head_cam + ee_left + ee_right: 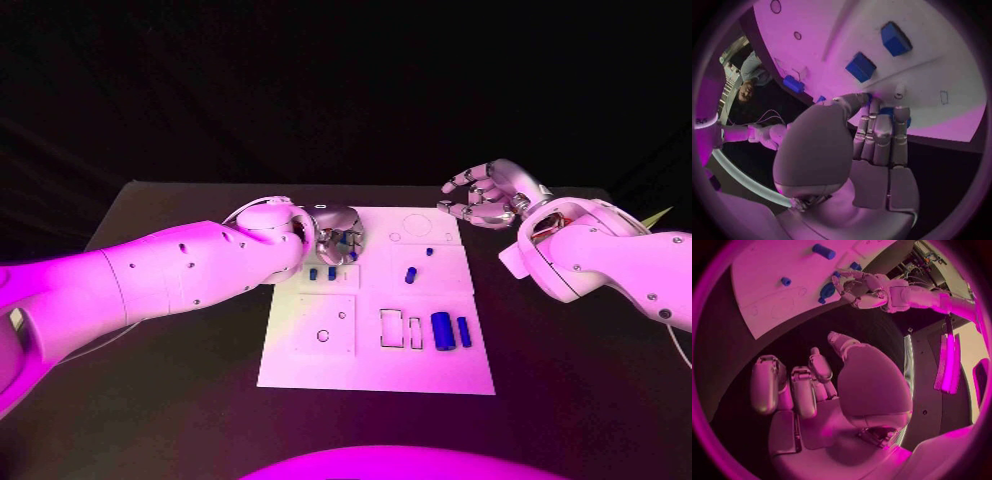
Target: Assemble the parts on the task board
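The task board (378,372) lies flat in the middle of the black table (577,360), with the blue parts (443,331) scattered across it: in your head view two long ones lie side by side near the board's right edge, a smaller one (410,275) sits further up, and two small ones (323,272) sit just below the left hand (338,240).

From the head camera you see that left hand down over the board's upper left area, but you cannot tell there what its fingers do. Your left wrist view fills that in: the fingers (881,131) lie close together, curled down toward the board, with a blue part (893,111) showing just past their tips. Whether they actually grip it you cannot tell, since the fingers cover most of it.

The right hand (488,196) hovers off the board's upper right corner, above the table. Your right wrist view shows its fingers (803,385) loosely curled and apart, holding nothing, with the left hand (859,289) beyond them at the board's edge.
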Robot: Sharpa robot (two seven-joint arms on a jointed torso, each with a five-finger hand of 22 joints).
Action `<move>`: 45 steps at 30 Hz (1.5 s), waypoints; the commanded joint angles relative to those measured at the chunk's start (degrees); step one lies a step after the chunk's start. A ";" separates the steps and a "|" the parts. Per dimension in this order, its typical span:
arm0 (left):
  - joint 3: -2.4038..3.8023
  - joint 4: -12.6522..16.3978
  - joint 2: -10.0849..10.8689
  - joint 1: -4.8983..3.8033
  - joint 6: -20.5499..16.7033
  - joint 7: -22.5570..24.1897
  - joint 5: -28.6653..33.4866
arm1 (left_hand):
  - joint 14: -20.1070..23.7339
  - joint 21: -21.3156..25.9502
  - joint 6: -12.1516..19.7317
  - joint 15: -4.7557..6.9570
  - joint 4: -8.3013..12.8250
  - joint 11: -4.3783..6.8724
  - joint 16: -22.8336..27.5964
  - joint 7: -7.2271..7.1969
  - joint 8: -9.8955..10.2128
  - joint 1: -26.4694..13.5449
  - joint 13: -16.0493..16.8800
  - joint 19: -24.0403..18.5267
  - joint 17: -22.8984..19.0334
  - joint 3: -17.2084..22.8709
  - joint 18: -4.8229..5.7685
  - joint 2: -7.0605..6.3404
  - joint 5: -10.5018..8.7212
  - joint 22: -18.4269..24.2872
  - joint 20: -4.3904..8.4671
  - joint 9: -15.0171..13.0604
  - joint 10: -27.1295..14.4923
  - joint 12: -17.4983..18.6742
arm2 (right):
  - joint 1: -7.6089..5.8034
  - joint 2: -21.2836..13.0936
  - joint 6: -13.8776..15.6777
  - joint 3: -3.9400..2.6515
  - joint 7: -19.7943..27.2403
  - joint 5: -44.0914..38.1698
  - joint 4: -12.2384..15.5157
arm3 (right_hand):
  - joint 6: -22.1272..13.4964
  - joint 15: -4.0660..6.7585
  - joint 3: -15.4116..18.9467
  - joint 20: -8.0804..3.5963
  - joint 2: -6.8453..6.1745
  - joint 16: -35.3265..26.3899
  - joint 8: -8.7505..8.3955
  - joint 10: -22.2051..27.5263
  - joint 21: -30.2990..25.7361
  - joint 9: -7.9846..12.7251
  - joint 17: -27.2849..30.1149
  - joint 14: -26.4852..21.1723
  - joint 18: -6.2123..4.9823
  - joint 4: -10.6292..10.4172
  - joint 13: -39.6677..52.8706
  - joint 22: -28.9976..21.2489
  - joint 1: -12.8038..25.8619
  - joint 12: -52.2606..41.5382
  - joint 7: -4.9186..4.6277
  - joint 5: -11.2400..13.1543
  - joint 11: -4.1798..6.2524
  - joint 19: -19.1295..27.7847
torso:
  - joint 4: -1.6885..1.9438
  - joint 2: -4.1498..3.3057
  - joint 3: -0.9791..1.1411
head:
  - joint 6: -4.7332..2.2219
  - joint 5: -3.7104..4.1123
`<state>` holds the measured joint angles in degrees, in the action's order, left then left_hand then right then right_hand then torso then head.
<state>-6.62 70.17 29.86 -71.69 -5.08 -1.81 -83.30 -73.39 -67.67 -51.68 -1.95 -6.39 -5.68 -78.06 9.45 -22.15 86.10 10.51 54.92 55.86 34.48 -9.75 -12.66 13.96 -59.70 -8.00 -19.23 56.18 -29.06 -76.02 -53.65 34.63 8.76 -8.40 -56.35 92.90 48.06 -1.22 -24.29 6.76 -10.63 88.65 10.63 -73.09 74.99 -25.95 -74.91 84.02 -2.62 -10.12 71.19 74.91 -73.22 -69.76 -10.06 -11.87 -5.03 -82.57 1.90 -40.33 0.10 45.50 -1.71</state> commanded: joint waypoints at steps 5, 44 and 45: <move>1.64 2.64 2.06 -0.09 -1.89 0.73 4.15 | -0.65 -0.59 -0.46 0.01 0.36 -0.06 -0.59 -0.04 0.30 -0.80 -0.11 0.88 0.50 0.04 1.23 0.01 -0.23 -0.57 0.05 0.07 0.66 0.70 | 0.02 -0.03 0.10 -0.01 0.77 -0.42 0.01 | -0.04 0.54 -0.32 -0.11 -0.50 -0.35 0.24 -0.43 -0.15 -0.05 -10.47 4.80 -0.85 -0.14 0.02 6.20 -0.07 -0.25 0.19 -0.21 0.12 0.26 | 0.07 0.04 0.01 | -0.19 -0.12; 2.95 3.17 7.91 -0.01 4.43 -1.18 6.94 | -0.92 -0.74 -1.07 0.08 0.46 0.06 -0.70 -0.19 0.64 -1.69 -0.27 1.20 0.40 -0.13 1.31 -0.21 -0.31 -0.81 0.06 0.09 1.48 1.64 | 0.03 0.03 0.00 -0.01 0.68 -0.48 -0.07 | -0.01 0.57 -0.37 -0.14 -0.53 -0.34 0.35 -0.50 -0.11 -0.08 -10.53 4.82 -0.84 -0.12 -0.03 6.23 -0.08 -0.25 0.22 -0.21 0.15 0.22 | -0.02 -0.01 0.04 | -0.20 -0.82; 2.92 3.10 7.85 0.01 4.44 -1.14 6.98 | -0.92 -0.74 -1.07 0.08 0.46 0.06 -0.70 -0.19 0.64 -1.69 -0.27 1.20 0.40 -0.13 1.31 -0.21 -0.31 -0.81 0.06 0.09 1.48 1.64 | 0.03 0.03 0.00 -0.01 0.67 -0.48 -0.09 | -0.01 0.57 -0.37 -0.14 -0.53 -0.34 0.35 -0.50 -0.11 -0.08 -10.53 4.82 -0.84 -0.12 -0.03 6.23 -0.08 -0.25 0.22 -0.21 0.15 0.22 | -0.03 -0.01 0.04 | -0.20 -0.83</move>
<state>-3.70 73.28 37.89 -71.68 -2.08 -3.06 -76.89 -74.02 -68.05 -52.32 -1.74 -6.23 -5.63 -78.44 9.20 -21.82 84.95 10.33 55.69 56.34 34.32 -9.23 -12.76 13.97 -60.47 -7.79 -19.21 57.46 -27.73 -76.02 -53.66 34.65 8.76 -8.38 -56.36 92.80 48.06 -1.22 -24.28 6.76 -10.63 88.65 10.63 -73.30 74.99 -25.94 -74.90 84.02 -2.62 -10.12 71.16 74.94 -73.22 -69.76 -10.06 -11.87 -4.82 -82.57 1.90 -40.35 0.10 45.29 -2.50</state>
